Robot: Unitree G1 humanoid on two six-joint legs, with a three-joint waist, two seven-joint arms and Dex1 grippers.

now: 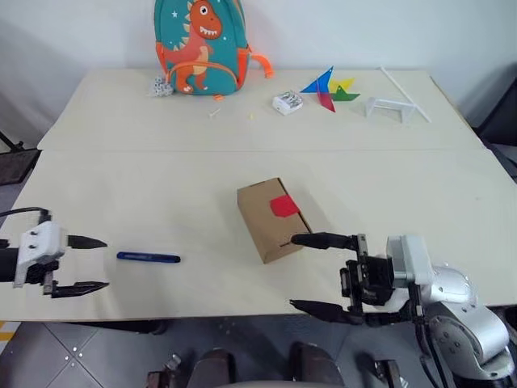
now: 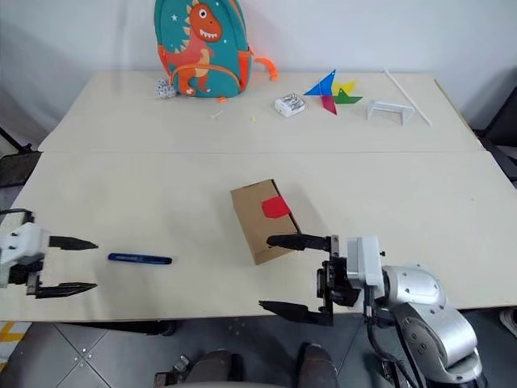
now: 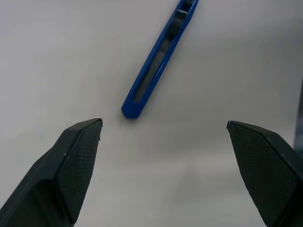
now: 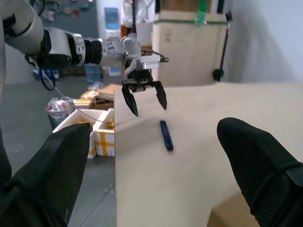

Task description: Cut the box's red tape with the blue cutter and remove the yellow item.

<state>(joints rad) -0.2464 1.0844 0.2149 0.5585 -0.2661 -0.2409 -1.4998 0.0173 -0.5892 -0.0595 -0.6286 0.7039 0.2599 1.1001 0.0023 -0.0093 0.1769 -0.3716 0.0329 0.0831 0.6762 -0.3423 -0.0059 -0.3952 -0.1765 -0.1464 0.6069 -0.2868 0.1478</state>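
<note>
Box (image 1: 273,218) sits mid-table (image 1: 161,178), flaps shut, red tape (image 1: 283,206) still across the top seam. Blue cutter (image 1: 148,258) lies flat on the table to the box's left, nothing touching it. Left gripper (image 1: 93,263) is near the cutter's left end, fingers (image 3: 78,156) spread wide, empty. Right gripper (image 1: 300,272) is at the box's near-right corner, fingers wide apart, holding nothing; upper fingertip looks just beside the box edge, contact unclear. Backpack (image 1: 199,44) and pinwheel (image 1: 329,87) at far edge.
</note>
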